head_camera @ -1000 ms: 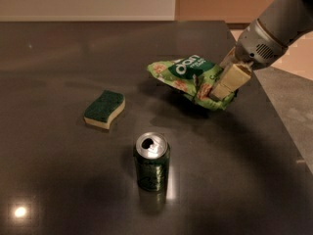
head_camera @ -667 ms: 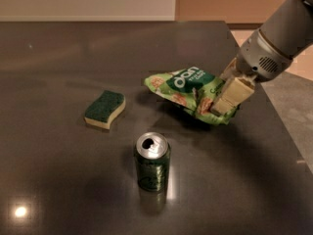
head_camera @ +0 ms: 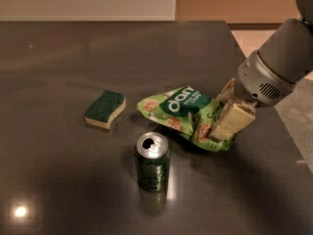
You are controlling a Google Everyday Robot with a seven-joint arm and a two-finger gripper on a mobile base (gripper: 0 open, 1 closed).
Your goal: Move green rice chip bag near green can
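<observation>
The green rice chip bag (head_camera: 183, 114) is crinkled and light green with a dark green label. It lies tilted just right of and behind the green can (head_camera: 153, 161), a short gap from it. The can stands upright on the dark table, its silver top open. My gripper (head_camera: 226, 126) comes in from the right and is shut on the bag's right end. Its cream fingers (head_camera: 232, 121) cover part of that end.
A green-and-cream sponge (head_camera: 105, 109) lies left of the bag. The dark table (head_camera: 73, 58) has its right edge close behind my arm (head_camera: 279, 67). A light reflection shows at the front left of the table.
My gripper has carried the bag down and to the left, toward the can. The bag now sits lower and closer to the can. The can and sponge have not moved.
</observation>
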